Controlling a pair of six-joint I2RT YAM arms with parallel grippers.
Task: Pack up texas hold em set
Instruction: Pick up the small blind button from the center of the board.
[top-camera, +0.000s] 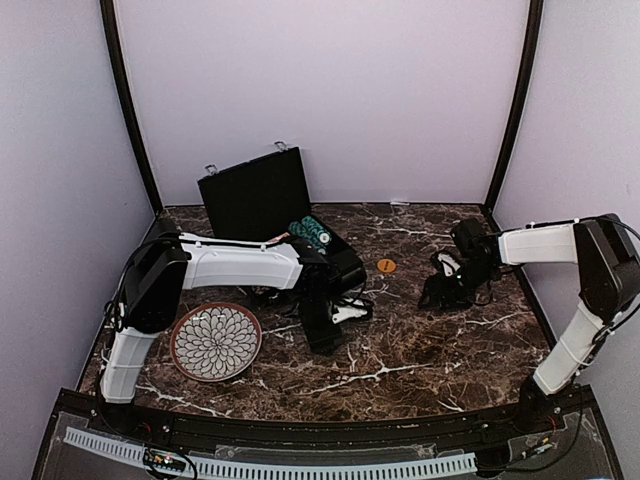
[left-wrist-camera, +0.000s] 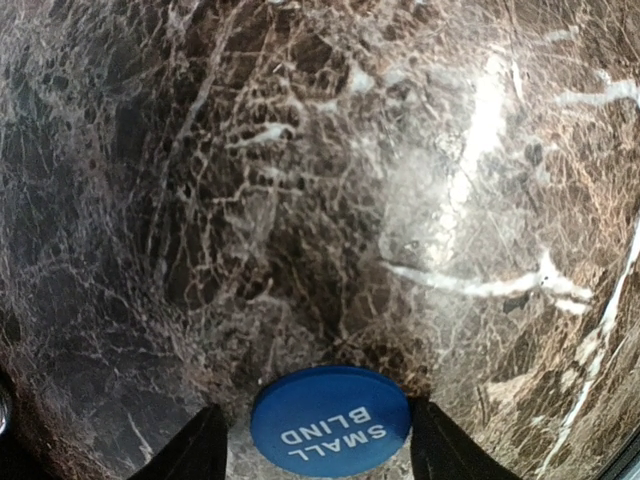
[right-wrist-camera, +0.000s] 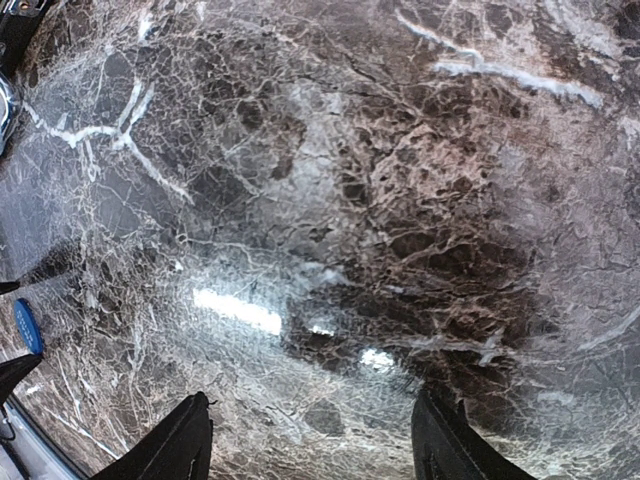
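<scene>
Where the round blue button (left-wrist-camera: 330, 420) lies flat mid-worktop (top-camera: 420, 350), face up, its lettering upside down to the wrist camera, the left fingers (left-wrist-camera: 195, 450) straddle it, parted. The right fingers (right-wrist-camera: 185, 445) are spread wide, right of the open briefcase (top-camera: 255, 200).

Two white-and-black robot arms.
The left arm (top-camera: 240, 265) and right arm (top-camera: 545, 243) have white shells, bulky black joints, dark cables; left gripper (left-wrist-camera: 320, 445) and right gripper (right-wrist-camera: 315, 440) are black.
</scene>
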